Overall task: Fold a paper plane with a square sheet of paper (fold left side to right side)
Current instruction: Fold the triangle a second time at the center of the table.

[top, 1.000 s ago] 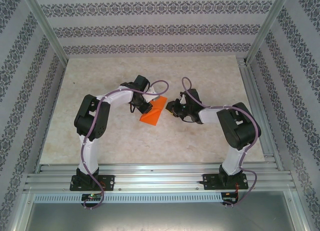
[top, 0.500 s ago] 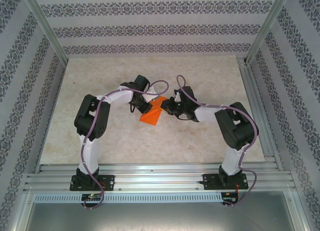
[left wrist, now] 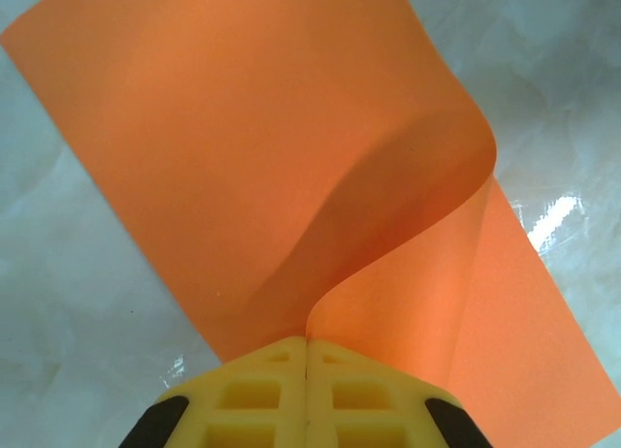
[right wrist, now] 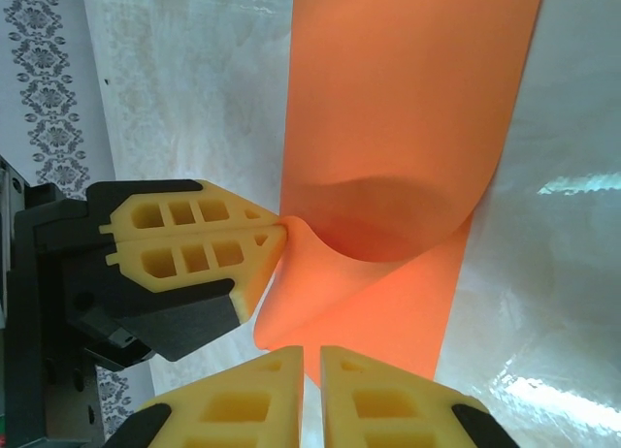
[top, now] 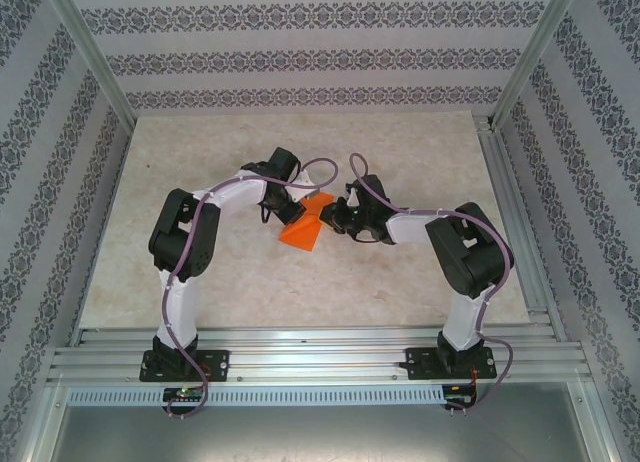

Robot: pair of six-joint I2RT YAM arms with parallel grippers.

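The right arm has swung left, bringing the right gripper (top: 338,214) up to the square sheet of paper (top: 303,232). Its jaws are almost together, and I cannot tell if they grip. The left gripper (left wrist: 307,343), elbow bent, is clamped on the sheet's curled-up edge at mid-table. The table (top: 250,282) is pale and marbled, the walls (top: 300,62) patterned.

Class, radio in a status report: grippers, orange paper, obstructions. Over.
Left gripper shut on orange sheet, edge curled up. Right gripper nearly closed at its edge, grip unclear. No obstruction seen.
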